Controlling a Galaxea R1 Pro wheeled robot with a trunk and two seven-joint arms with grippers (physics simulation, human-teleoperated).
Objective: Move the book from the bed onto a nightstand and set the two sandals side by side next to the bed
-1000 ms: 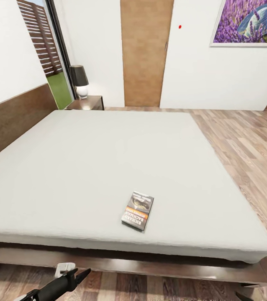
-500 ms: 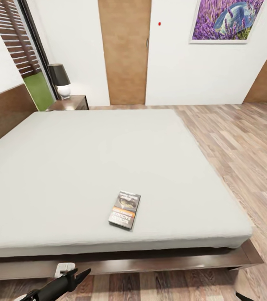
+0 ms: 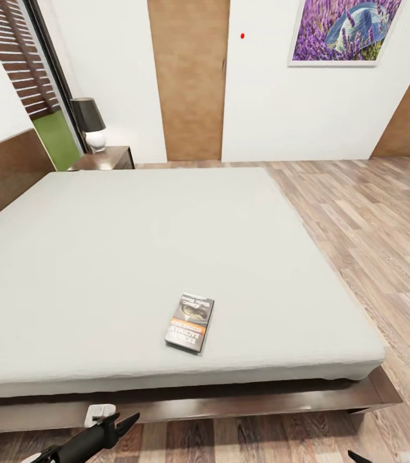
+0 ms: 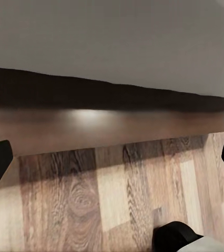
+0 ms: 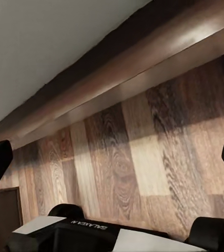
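The book, with its grey-and-orange cover, lies flat on the pale-grey mattress of the bed, close to the near edge. A dark nightstand stands at the bed's far left corner, beside the headboard. My left gripper hangs low in front of the bed frame, well short of the book. In the left wrist view the left gripper is open over the plank floor and the frame. My right gripper is open too, above the floor beside the bed frame. The sandals are out of view.
A black-shaded lamp sits on the nightstand. A brown door and a purple picture are on the far wall. Wood-plank floor stretches along the bed's right side. A tall window stands at the far left.
The whole head view has swung to the right, so the bed and book sit further left in the picture. The book stays put on the mattress and the left gripper holds its place, but the right gripper has moved a little to the left in the picture.
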